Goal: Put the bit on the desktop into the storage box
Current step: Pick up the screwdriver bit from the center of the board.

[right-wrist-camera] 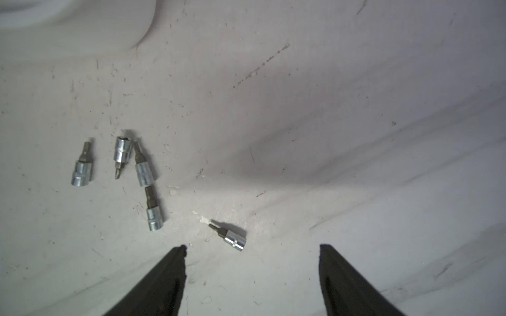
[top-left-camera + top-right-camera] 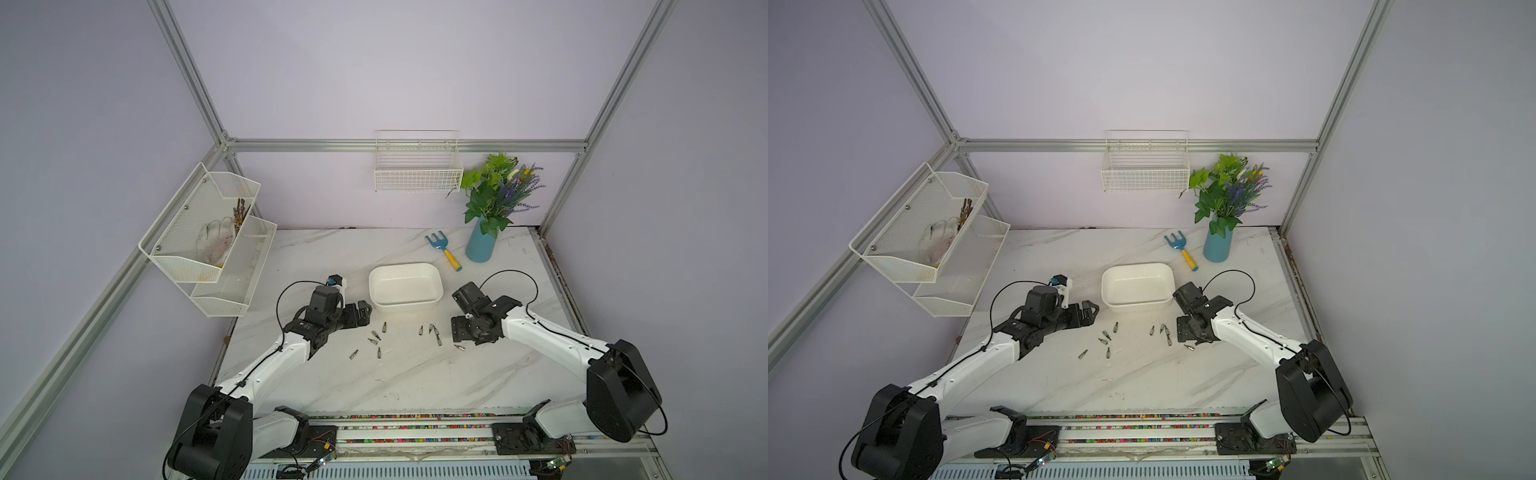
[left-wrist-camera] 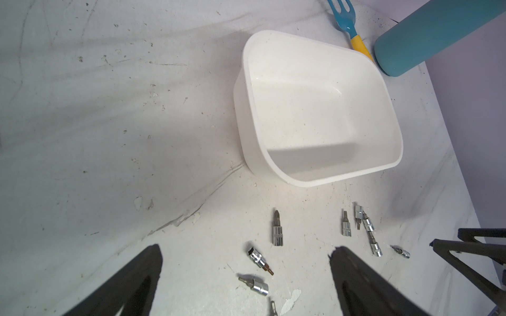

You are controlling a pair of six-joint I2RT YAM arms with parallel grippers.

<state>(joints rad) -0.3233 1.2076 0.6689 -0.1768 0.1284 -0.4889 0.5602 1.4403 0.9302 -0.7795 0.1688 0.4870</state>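
The right tool (image 1: 253, 247) is open, fingers spread with nothing between them, low over the table (image 2: 374, 382). One bit (image 1: 232, 238) lies flat just ahead of the fingertips, within the line of the gap, untouched. Four more bits (image 1: 153, 213) lie in a loose cluster a little beyond it, two of them touching or nearly so.

The left tool (image 3: 246, 247) is also open and holds nothing. It hovers left of the box (image 2: 406, 306), with another scatter of bits (image 2: 376, 334) on the table near its fingertips. The box sits open side up behind all the bits, between the two tools.

The table is white with grey marble veining, scuffed and chipped. At its back right stand a blue vase (image 2: 480, 245) of greenery and a blue rake (image 2: 442, 249) with a yellow handle. The walls are lilac, framed in aluminium. A wire basket (image 2: 417, 174) hangs on the back wall and a mesh shelf (image 2: 203, 237) on the left.
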